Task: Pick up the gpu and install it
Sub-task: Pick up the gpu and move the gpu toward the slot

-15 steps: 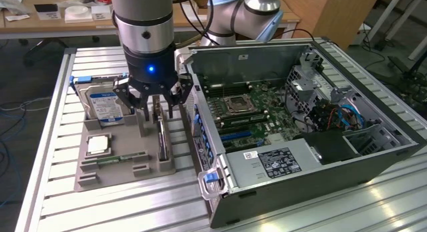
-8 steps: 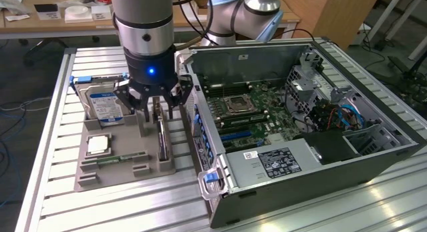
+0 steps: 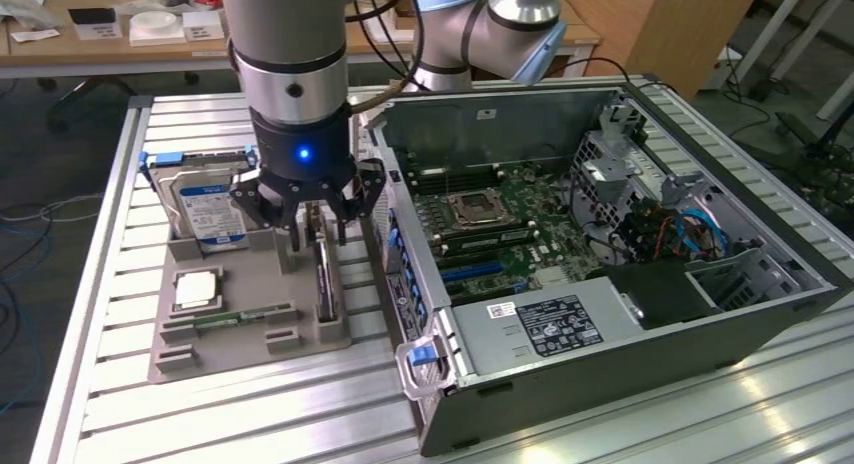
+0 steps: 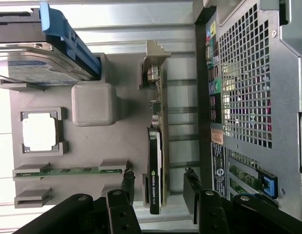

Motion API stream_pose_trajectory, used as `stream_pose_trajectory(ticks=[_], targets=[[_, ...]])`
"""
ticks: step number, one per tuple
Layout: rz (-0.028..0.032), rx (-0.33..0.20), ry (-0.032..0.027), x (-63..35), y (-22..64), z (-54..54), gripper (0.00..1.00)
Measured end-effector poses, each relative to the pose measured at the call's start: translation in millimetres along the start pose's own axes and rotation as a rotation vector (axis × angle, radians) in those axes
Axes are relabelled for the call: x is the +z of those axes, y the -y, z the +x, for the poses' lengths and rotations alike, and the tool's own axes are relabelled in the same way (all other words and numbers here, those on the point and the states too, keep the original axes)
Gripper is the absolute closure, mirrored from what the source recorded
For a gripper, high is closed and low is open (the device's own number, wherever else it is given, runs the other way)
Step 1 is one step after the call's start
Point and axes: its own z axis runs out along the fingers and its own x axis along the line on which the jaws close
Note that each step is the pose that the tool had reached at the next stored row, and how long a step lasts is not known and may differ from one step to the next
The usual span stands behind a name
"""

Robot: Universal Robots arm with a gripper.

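As the spread gripper [image 4: 159,186] straddles the gpu [image 4: 155,156] (edge-on), contact is unclear

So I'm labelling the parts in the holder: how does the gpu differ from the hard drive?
The gpu is a thin dark card; the hard drive is a thicker silver box with a blue label. The gpu sits between the open fingers of the hand; the hard drive stands apart from it. Both stand on edge in the grey holder.
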Motion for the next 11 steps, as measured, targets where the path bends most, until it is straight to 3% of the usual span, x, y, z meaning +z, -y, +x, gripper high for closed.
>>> stream_pose_trajectory(ticks=[11], targets=[[-0.0001,0.0,0.0001,17.1,0.8,0.4,0.47]])
